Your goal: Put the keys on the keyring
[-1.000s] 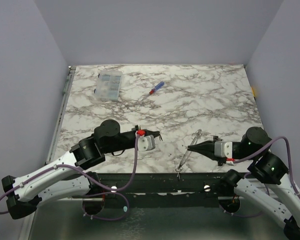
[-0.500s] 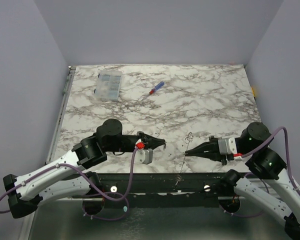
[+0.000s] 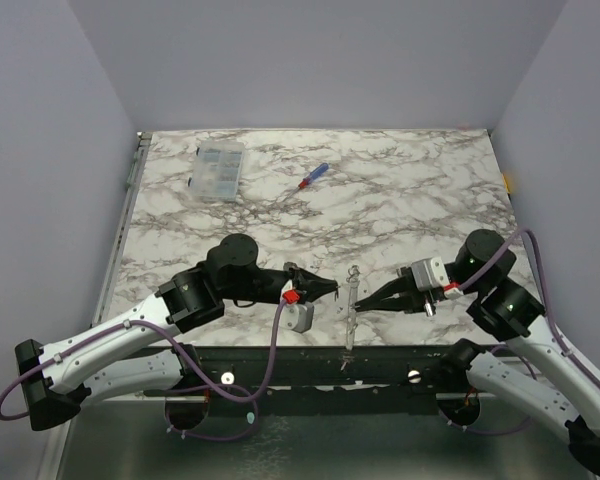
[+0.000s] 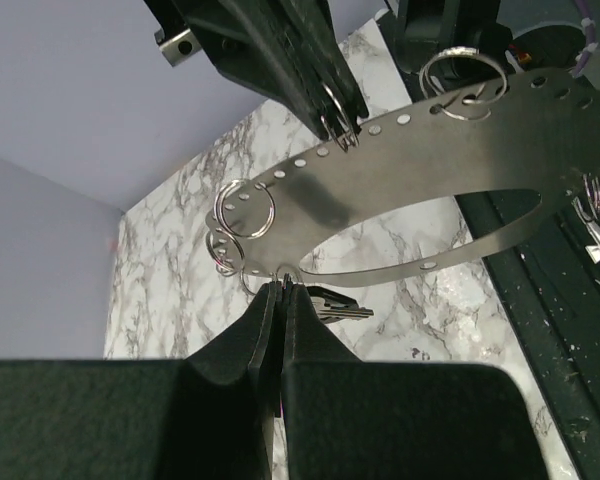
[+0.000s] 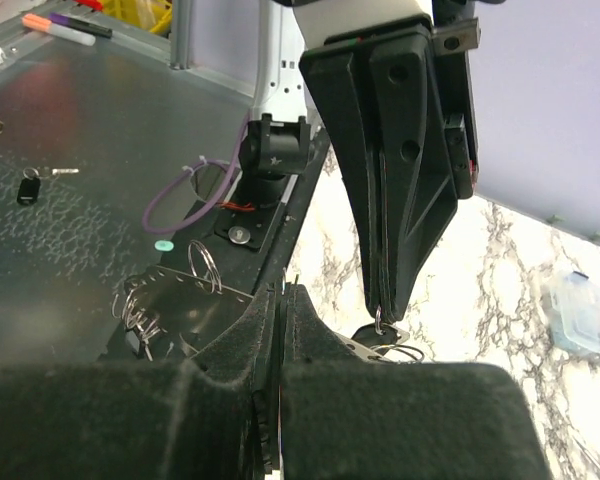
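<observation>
Keyring [image 4: 460,160], pinched by right jaws, key [image 4: 340,308] at left jaws

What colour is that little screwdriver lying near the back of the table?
Red and blue; the screwdriver shows best in the top external view.

Top view: keyring [image 3: 352,297] is reading only as a thin edge-on line between left gripper [image 3: 325,290] and right gripper [image 3: 368,298]; where each is gripping is too small to tell.

Left wrist view: keyring's right end is running off the picture's edge, and the top edge is cutting the right gripper's body. Small ring [image 4: 284,272] on the key is half hiding between the left fingers [image 4: 315,345], which are pressing together. Key [image 4: 332,304] is peeking out beside them, its black head partly hiding behind one.

Right wrist view: own fingers are blurring dark across the bottom, covering part of the keyring. Key is showing only its black head above them.
</observation>
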